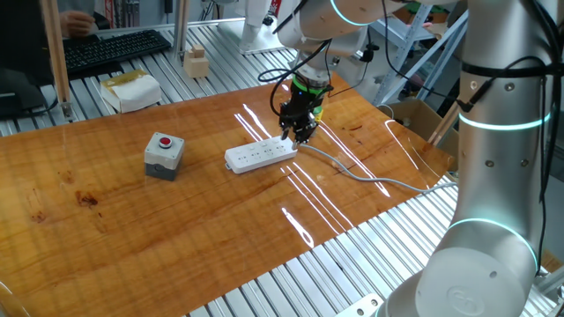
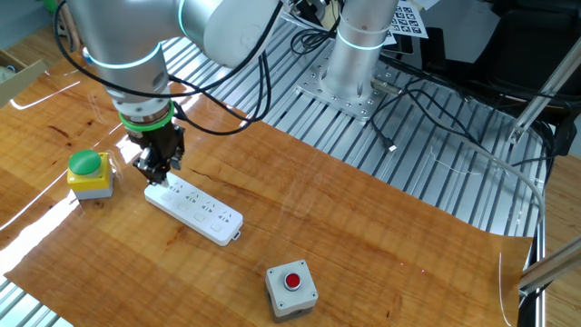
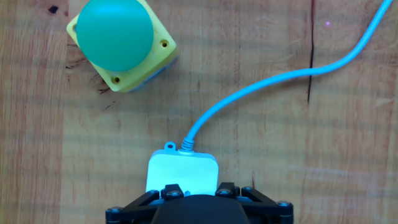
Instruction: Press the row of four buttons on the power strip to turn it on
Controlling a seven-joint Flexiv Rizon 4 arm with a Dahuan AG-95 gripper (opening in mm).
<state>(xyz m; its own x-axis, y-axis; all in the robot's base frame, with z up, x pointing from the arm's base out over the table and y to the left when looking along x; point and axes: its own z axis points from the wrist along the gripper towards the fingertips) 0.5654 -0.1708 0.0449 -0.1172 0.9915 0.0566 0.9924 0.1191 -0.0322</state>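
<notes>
One long flat white power strip (image 2: 194, 208), several sockets, grey cable (image 1: 370, 179)

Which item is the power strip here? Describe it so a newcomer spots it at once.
On the wooden table, look under the gripper. The power strip lies there: a long flat white bar with sockets and a grey cable. The red-button box and green-button box nearby are small cubes.
</notes>
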